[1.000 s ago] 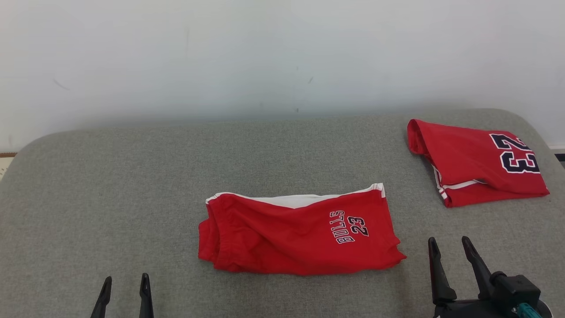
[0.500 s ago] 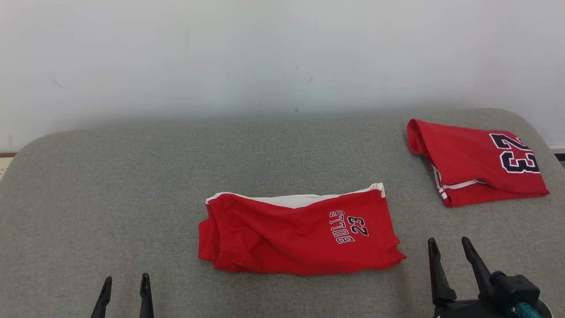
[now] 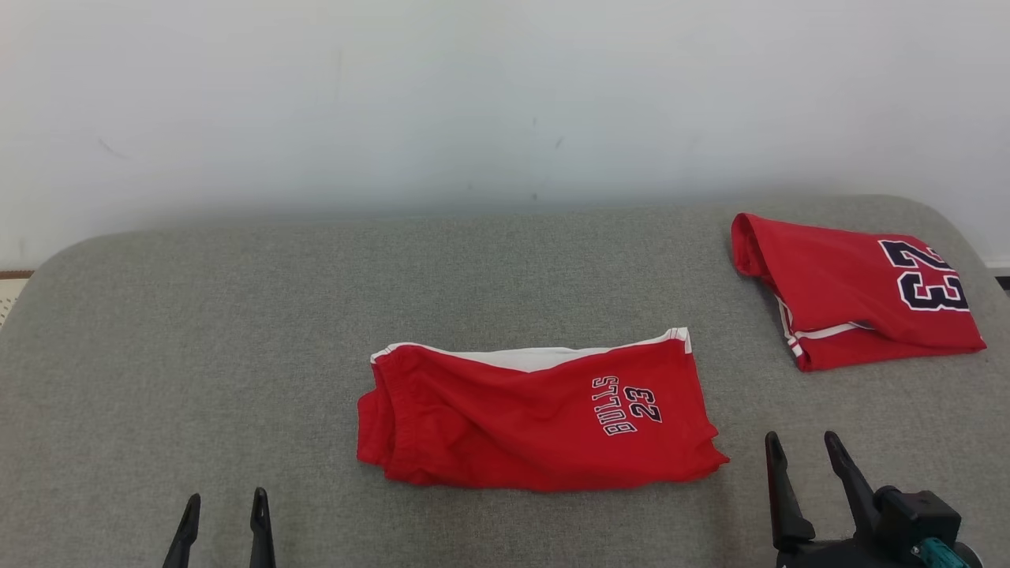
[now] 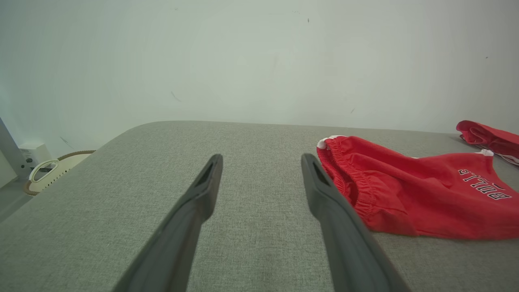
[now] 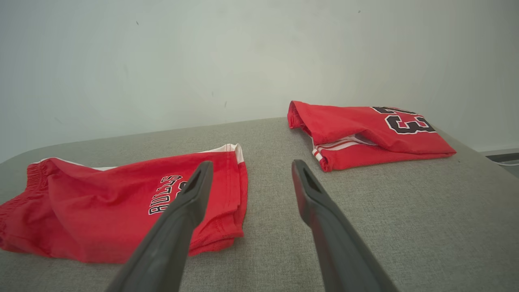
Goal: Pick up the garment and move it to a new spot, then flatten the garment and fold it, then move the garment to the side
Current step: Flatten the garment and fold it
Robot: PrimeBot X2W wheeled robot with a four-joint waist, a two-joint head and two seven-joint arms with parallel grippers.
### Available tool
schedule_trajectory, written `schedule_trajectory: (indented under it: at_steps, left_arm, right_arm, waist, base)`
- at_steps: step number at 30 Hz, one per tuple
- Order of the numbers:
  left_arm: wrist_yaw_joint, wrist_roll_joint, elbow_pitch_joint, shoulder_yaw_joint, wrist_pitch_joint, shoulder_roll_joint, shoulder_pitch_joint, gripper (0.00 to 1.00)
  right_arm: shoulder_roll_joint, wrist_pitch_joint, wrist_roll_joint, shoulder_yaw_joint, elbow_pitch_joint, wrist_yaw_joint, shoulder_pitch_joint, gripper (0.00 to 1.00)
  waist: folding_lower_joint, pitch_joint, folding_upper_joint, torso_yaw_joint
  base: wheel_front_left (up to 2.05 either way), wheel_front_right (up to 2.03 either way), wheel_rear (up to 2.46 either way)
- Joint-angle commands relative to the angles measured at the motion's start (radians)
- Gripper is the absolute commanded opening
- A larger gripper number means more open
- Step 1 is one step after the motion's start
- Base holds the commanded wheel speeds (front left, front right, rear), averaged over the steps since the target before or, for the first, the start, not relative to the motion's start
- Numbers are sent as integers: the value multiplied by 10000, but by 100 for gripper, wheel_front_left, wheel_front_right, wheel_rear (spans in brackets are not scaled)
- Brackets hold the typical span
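My left claw [image 3: 224, 498], right claw [image 3: 801, 438] both spread, empty. Risk: pinching 1 layer of shorts [image 3: 505, 426] lifts them unevenly.

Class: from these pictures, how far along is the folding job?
Done: nothing yet; the red shorts lie rumpled in the middle; a folded jersey sits at the far right. In hand: nothing; left gripper and right gripper stand open, empty. Left: picking up, flattening and folding the shorts, then moving them aside.

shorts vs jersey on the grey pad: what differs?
The shorts lie mid-pad; the jersey sits at the far right corner. The shorts carry small BULLS 23 lettering; the jersey a large dark 23. The shorts show a gathered waistband and white strip; the jersey shows white striped trim. Both are red, on the pad.
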Motion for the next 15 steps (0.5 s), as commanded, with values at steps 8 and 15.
schedule_trajectory:
  at_steps: [8, 15]
  left_arm:
    - [-40, 13, 38, -140, -41, 14, -35, 100]
    - [-125, -87, 256, -368, -41, -7, -241, 100]
  right_arm:
    - [-79, 903, 188, 75, 1143, 1, -1026, 100]
    - [-436, 1647, 476, 288, 3815, 1, -3067, 100]
  waist:
    - [0, 125, 0, 227]
    - [0, 344, 0, 755]
  base:
    - [0, 0, 0]
    - [0, 0, 0]
